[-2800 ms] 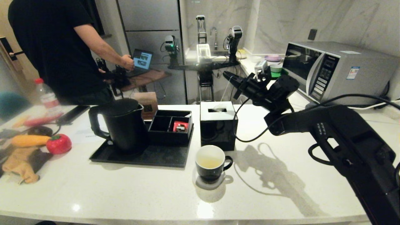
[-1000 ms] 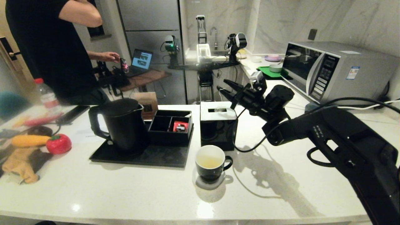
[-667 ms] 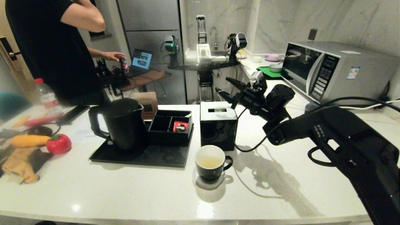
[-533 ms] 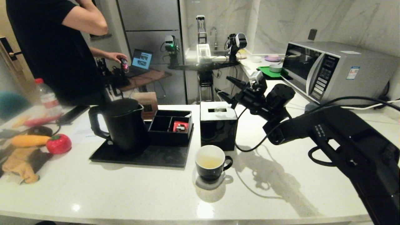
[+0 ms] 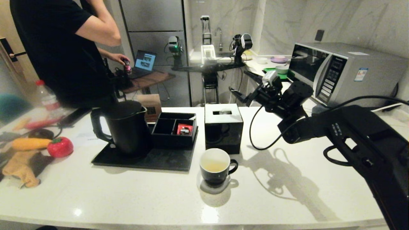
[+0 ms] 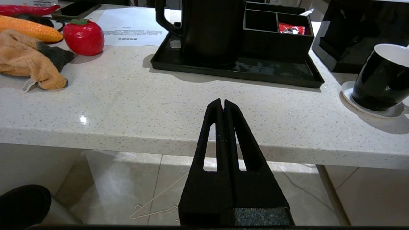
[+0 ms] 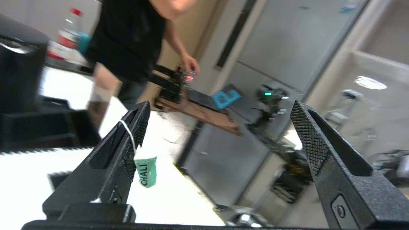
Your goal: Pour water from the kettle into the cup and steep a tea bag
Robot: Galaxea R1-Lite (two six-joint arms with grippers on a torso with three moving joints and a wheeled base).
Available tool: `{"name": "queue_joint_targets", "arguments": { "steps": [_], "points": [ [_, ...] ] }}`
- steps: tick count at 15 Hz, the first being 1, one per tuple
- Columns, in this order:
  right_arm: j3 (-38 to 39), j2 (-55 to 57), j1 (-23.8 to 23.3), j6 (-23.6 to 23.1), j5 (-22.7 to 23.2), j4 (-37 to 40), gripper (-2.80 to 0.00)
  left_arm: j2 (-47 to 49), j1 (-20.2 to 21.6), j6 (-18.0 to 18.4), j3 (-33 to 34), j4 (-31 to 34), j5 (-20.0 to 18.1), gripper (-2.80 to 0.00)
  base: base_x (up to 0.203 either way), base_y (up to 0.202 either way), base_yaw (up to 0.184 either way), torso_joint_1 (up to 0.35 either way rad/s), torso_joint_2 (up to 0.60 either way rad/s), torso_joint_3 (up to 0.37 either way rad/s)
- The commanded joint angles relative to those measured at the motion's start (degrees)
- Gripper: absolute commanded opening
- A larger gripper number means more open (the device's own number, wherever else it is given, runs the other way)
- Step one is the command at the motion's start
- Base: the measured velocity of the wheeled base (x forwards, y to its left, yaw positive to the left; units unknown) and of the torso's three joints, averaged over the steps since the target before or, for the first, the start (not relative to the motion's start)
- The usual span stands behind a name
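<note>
On the counter (image 5: 127,198), the kettle (image 5: 123,127) stands on a tray (image 5: 143,159) at left, a divided box (image 5: 174,129) just beside it on the same tray, with a packet (image 5: 184,129) in its right compartment. Right of the tray sits a tissue box (image 5: 223,127); the cup (image 5: 216,166) rests in front of it on a coaster (image 6: 370,110). A microwave (image 5: 345,72) stands far right; a person (image 5: 60,48) stands behind the counter, at left.

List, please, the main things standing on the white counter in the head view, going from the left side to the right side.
Red tomato-shaped toy → kettle → black compartment box → cup → black tissue box → right gripper, raised above the counter → microwave.
</note>
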Motion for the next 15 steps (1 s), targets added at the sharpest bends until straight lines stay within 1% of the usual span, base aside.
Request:
{"name": "queue_joint_targets", "arguments": {
  "steps": [1,3,8,10,15],
  "points": [
    [0.1,-0.8,-2.0,-1.3,0.2,-0.5,0.0,0.0,0.0,0.0,0.0,0.0,0.0,-2.8,0.0,0.0,0.0,0.0,0.0,0.0],
    [0.4,-0.8,-3.1,-2.6,0.2,-0.7,0.0,0.0,0.0,0.0,0.0,0.0,0.0,-2.8,0.0,0.0,0.0,0.0,0.0,0.0],
    [5.6,-0.9,-4.1,-4.9,0.8,-3.3,0.0,0.0,0.0,0.0,0.0,0.0,0.0,-2.8,0.0,0.0,0.0,0.0,0.0,0.0],
    [8.7,-0.9,-4.2,-5.3,1.7,-5.4,0.0,0.0,0.0,0.0,0.0,0.0,0.0,-2.8,0.0,0.0,0.0,0.0,0.0,0.0],
    [14.1,-0.7,-4.2,-5.4,1.9,-8.9,0.0,0.0,0.0,0.0,0.0,0.0,0.0,-2.8,0.0,0.0,0.0,0.0,0.0,0.0]
  ]
}}
